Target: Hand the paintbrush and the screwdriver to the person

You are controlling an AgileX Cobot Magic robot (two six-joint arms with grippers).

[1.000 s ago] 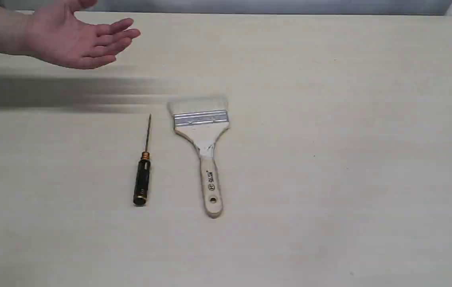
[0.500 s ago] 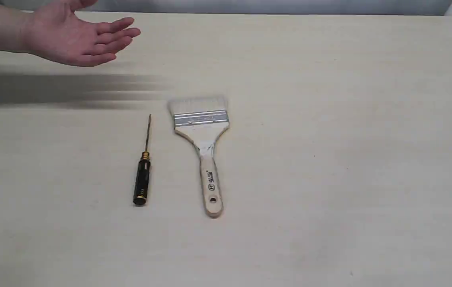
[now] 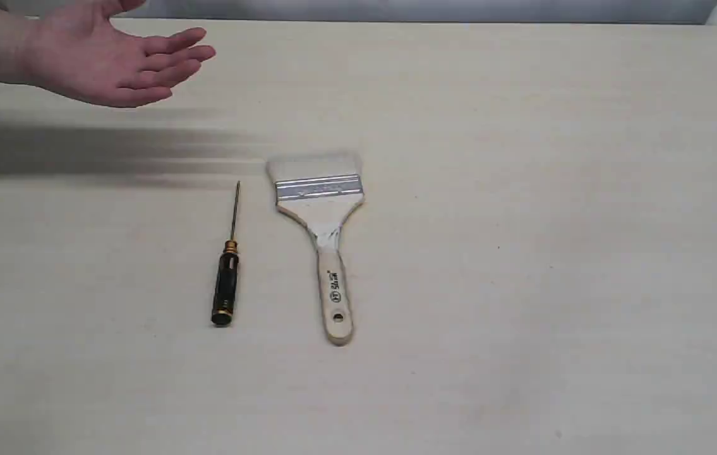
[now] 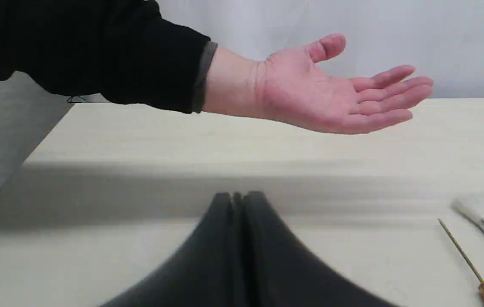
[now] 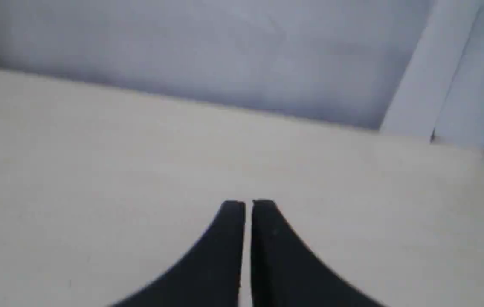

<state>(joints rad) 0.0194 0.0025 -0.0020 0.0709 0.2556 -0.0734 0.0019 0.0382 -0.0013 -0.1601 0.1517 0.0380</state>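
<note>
Nothing grasped yet: left gripper (image 4: 237, 197) and right gripper (image 5: 248, 204) closed together, empty. The screwdriver (image 3: 225, 278) and paintbrush (image 3: 328, 246) lie on the desk (image 3: 522, 253); the person's palm (image 3: 93, 63) is open. Next, probably: open the jaws and descend on a handle.

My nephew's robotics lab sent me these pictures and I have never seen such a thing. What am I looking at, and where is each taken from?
It is a robot with two arms, each ending in a two-fingered gripper. The wide picture comes from a camera off the arms, looking down on a pale table. On it lie a screwdriver and, apart to its right, a paintbrush. At the far left a person's hand is held open, palm up, above the table. The other two pictures come from cameras on the robot's wrists. The black wedge in each is that arm's gripper: the left gripper and the right gripper are both shut and hold nothing. The left wrist camera also shows the hand.
</note>
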